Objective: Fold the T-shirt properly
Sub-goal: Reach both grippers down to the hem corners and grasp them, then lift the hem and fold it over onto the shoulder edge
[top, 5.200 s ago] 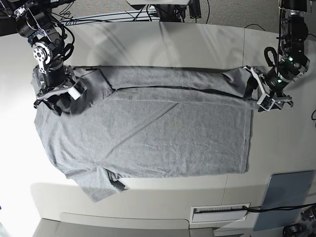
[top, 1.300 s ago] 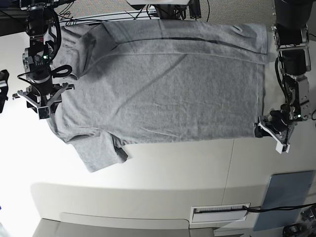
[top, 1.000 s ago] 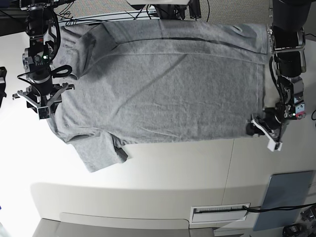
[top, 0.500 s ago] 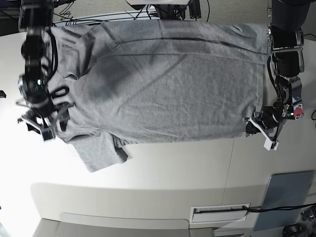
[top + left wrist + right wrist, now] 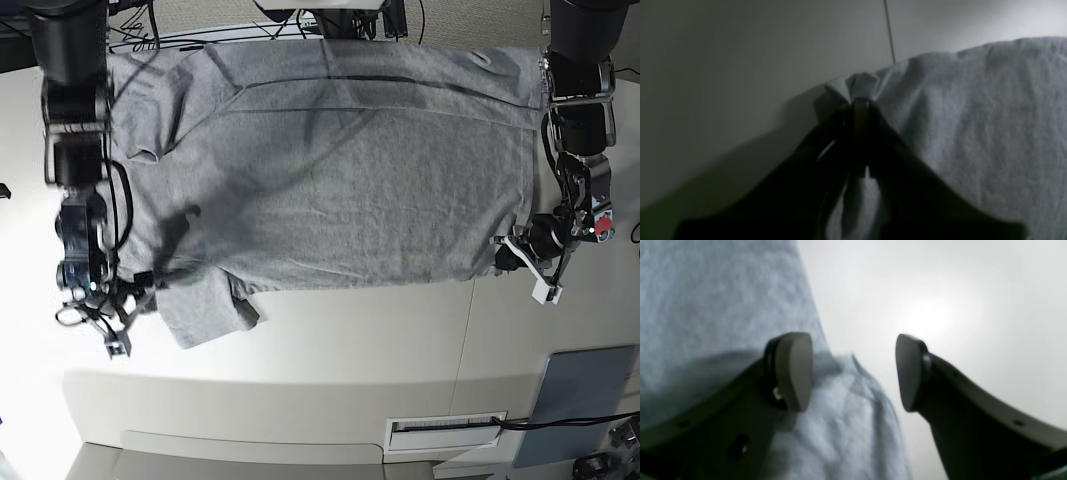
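The heather-grey T-shirt lies spread flat, plain side up, across the far half of the white table. One short sleeve points toward the front left. My left gripper is at the shirt's front right hem corner. In the left wrist view it is shut on a pinched fold of grey cloth. My right gripper is low beside the front left sleeve. In the right wrist view it is open, one finger over the cloth's edge, the other over bare table.
A blue-grey flat pad lies at the front right. A white slotted plate sits in the table's front edge. Cables run behind the shirt's far edge. A table seam runs front to back.
My right gripper has moved toward the front along the shirt's left side, down to the sleeve. My left gripper has come down to the hem corner. The shirt itself lies as before.
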{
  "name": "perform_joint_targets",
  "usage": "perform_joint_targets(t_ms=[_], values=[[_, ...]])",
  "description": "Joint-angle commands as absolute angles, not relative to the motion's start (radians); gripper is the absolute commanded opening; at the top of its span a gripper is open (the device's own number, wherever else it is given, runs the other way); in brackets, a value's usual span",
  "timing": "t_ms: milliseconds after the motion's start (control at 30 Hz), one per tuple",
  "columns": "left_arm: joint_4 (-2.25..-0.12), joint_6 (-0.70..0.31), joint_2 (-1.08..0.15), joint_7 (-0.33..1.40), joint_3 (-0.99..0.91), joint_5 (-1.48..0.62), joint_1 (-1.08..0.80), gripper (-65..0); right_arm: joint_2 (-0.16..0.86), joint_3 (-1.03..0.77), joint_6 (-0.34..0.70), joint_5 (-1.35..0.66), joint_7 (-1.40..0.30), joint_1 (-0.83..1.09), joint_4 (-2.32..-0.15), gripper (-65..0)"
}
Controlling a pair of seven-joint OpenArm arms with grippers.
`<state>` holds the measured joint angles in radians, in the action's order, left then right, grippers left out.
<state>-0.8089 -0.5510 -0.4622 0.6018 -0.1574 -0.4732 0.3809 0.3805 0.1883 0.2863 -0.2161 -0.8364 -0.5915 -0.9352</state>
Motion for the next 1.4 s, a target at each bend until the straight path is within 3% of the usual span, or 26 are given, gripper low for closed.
perform_joint_targets(t_ms=[0,300,567,600,800,900,1133,1367], values=[[-0.818,-0.551,-0.474,0.614,-0.158,-0.464,0.399,-65.0,0.374,0.184,0.286,-0.222,-0.81,-0.65,-0.909,-26.9],[-0.818,-0.551,-0.474,0.614,-0.158,-0.463,0.399,-65.0,0.288,0.184,0.287,-0.167,-0.66,-0.819,-0.466,-26.9],[-0.818,-0.551,-0.474,0.613,-0.158,-0.464,0.399,-65.0,0.286,0.184,0.281,-0.15,-0.65,-0.809,-0.429,-27.4],[-0.818,-0.551,-0.474,0.613,-0.158,-0.464,0.399,-65.0,0.284,0.184,0.281,-0.15,-0.656,-0.809,-0.429,-30.2],[-0.818,-0.551,-0.474,0.613,-0.158,-0.464,0.399,-65.0,0.264,0.184,0.281,-0.148,-0.674,-0.809,-0.429,-62.3],[-0.818,-0.551,-0.474,0.609,-0.158,-0.464,0.399,-65.0,0.258,0.184,0.281,-0.14,-0.659,-0.809,-0.43,-65.0],[-0.859,-0.551,-0.495,0.585,-0.159,-0.477,0.398,-65.0,0.262,0.184,0.28,-0.111,-0.723,-0.802,-0.556,-65.0],[-0.962,-0.588,-0.541,0.655,-0.16,-0.615,0.351,-65.0,0.317,0.184,0.221,-0.112,-0.85,-0.643,-0.987,-65.0]])
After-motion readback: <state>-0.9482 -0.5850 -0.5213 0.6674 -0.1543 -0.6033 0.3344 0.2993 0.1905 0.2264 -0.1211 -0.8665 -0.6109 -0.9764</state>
